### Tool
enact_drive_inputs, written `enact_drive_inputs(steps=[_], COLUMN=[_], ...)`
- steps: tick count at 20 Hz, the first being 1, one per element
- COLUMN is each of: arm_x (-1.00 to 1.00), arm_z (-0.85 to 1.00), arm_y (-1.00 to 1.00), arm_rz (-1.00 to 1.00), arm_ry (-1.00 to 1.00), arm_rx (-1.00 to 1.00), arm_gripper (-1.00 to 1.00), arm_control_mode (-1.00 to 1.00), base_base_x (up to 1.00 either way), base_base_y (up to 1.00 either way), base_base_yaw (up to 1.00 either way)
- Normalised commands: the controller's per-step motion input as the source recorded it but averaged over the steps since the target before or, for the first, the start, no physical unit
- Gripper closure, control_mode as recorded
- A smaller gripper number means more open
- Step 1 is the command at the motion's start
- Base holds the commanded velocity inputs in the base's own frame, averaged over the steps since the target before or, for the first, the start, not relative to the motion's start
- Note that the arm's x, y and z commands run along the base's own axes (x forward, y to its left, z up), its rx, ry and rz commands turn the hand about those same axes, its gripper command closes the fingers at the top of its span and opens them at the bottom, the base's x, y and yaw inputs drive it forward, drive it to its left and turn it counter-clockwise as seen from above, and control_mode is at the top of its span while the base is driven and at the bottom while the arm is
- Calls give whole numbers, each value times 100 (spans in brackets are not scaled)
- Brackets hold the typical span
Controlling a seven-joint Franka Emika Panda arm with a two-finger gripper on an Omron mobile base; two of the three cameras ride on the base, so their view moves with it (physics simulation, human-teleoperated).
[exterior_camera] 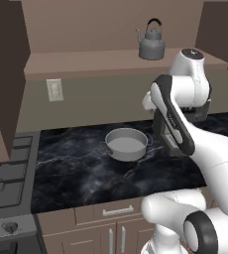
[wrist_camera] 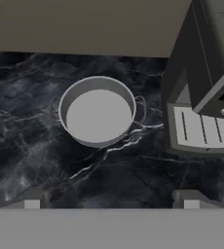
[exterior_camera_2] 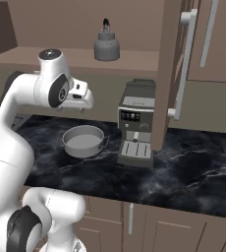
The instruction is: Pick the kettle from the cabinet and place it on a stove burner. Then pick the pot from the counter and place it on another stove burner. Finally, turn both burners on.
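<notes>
Two finger tips of my pincer [wrist_camera: 111, 199] stand spread wide with nothing between them, looking down on the counter [wrist_camera: 31, 136]. Straight below sits the pot [wrist_camera: 97, 115], upright and bare inside, its two thin side handles just visible; beside it, apart, stands a coffee machine [wrist_camera: 201, 97]. The kettle [exterior_camera: 151, 41] rests on the cabinet shelf [exterior_camera: 86, 64], well above and behind my hand, spout to the left in the left base view. The stove burners [exterior_camera: 2, 168] lie far off at the counter's left end, both bare. I judge the kettle is my first job, so my hand hangs over the wrong thing. Reaching up, my elbow could knock the coffee machine or the open cabinet door [exterior_camera_2: 176, 64]; the kettle's tall arched handle could slip sideways in a wide grip. From the base views my own forearm covers my fingers, the stove is cut off at the frame edge, and I cannot make out its knobs clearly.
</notes>
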Motion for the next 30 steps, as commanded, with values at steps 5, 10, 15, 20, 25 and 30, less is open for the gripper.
enact_drive_inputs(steps=[5,10,15,20,25,30], arm_x=[-1,-2,0,0,0,0], arm_z=[33,36,31,29,32,30], arm_y=[-2,-7,-13,-22,-19,-13], arm_rz=[-1,-1,0,0,0,0], arm_ry=[-19,-20,-14,-14,-11,-8], arm_rx=[0,0,0,0,0,0], arm_gripper=[-100,-100,-100,-100,-100,-100], arm_control_mode=[-100,-100,-100,-100,-100,-100], base_base_x=[0,0,0,0,0,0], base_base_y=[0,0,0,0,0,0], base_base_yaw=[0,0,0,0,0,0])
